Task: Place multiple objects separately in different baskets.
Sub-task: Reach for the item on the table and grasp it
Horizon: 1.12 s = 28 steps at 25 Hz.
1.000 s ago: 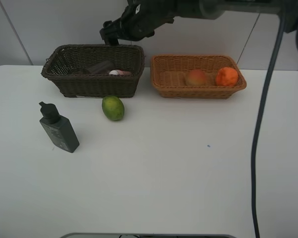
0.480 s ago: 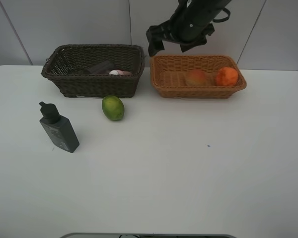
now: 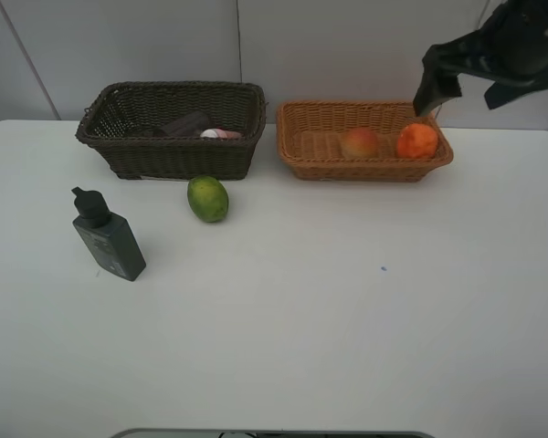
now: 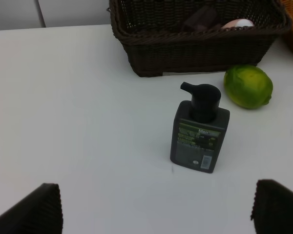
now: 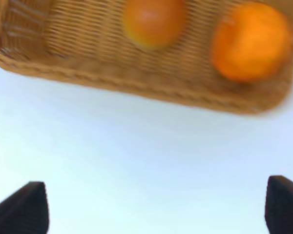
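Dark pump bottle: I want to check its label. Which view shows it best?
The left wrist view: the bottle stands upright, close and sharp, its label facing the camera. The exterior high view shows the bottle small, from above, label unreadable. The right wrist view misses it.

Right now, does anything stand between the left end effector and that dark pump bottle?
Nothing visible: only bare table separates the left end effector from the dark pump bottle; the green citrus sits aside.
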Tool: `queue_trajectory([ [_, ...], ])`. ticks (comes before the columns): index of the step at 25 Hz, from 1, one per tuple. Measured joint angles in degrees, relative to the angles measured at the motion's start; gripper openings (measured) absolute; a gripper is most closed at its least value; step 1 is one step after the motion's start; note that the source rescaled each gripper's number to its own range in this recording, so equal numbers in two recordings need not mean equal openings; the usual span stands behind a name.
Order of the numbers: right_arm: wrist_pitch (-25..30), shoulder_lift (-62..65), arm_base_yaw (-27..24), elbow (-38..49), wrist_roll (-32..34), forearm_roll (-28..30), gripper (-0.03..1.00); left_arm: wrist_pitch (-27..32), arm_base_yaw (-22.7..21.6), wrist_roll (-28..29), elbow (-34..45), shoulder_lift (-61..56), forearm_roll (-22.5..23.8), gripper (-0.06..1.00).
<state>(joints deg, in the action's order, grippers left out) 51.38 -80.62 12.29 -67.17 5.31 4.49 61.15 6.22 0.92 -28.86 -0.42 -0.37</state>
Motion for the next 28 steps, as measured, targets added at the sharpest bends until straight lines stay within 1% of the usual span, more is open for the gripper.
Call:
queue_trajectory([
  [3,0.9,9.8,-1.7,5.1,0.1,1.8,0.91,0.0,0.0,0.0,0.0,0.0,0.0,0.99],
  [7,1.2,22.8,-2.0,10.3,0.1,4.4,0.91,0.0,0.0,0.0,0.0,0.0,0.0,0.99],
  [14,3.3,41.1,-2.0,11.9,0.1,4.5,0.91,0.0,0.0,0.0,0.0,0.0,0.0,0.99],
  [16,5.6,44.2,-2.0,11.9,0.1,4.5,0.91,0.0,0.0,0.0,0.0,0.0,0.0,0.99],
  [19,11.7,48.0,-2.0,12.2,0.0,4.2,0.91,0.0,0.0,0.0,0.0,0.0,0.0,0.99],
  [21,13.5,50.6,-2.0,13.8,0.0,3.8,0.91,0.0,0.0,0.0,0.0,0.0,0.0,0.99],
  [23,13.2,54.1,-2.0,16.9,0.0,3.5,0.91,0.0,0.0,0.0,0.0,0.0,0.0,0.99],
  [28,8.6,64.6,-2.0,28.1,0.0,1.8,0.91,0.0,0.0,0.0,0.0,0.0,0.0,0.99],
])
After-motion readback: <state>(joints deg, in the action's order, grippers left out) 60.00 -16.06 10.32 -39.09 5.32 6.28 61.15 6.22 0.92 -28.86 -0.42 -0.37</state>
